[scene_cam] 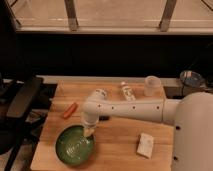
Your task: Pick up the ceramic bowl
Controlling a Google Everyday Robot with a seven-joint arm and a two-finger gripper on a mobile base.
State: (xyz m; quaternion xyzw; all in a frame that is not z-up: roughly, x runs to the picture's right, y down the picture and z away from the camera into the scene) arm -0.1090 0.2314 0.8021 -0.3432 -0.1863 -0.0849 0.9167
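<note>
The white arm [131, 108] reaches from the robot's rounded body at 3 o'clock across a pale wooden table [117, 142], bending down at its elbow so that the gripper [89, 131] hangs at the upper right rim of the ceramic bowl [74, 145], at about 1 o'clock on that bowl. Whether the fingers are parted or closed, and whether they have hold of the rim, cannot be told; the gripper's tip overlaps the rim in this view.

The bowl sits near the table's front left corner, at roughly 7 o'clock from the table's middle. It is round, shallow and glossy dark green, with pale streaks of glare inside.

Around it: a small orange, carrot-like object [69, 110] lies at 11 o'clock from the bowl, well apart from it. A flat, pale, crumpled packet or cloth [145, 145] lies at 3 o'clock from the bowl, near the robot's body. Toward the far edge, at 12 to 1 o'clock, a white bottle [127, 91] lies on its side and a translucent plastic cup [152, 85] stands upright. Nothing lies between the gripper and the bowl.

A dark office chair [22, 100] stands off the table at 9 o'clock, and a round bluish dish [191, 78] sits off the table's far right corner at 2 o'clock
</note>
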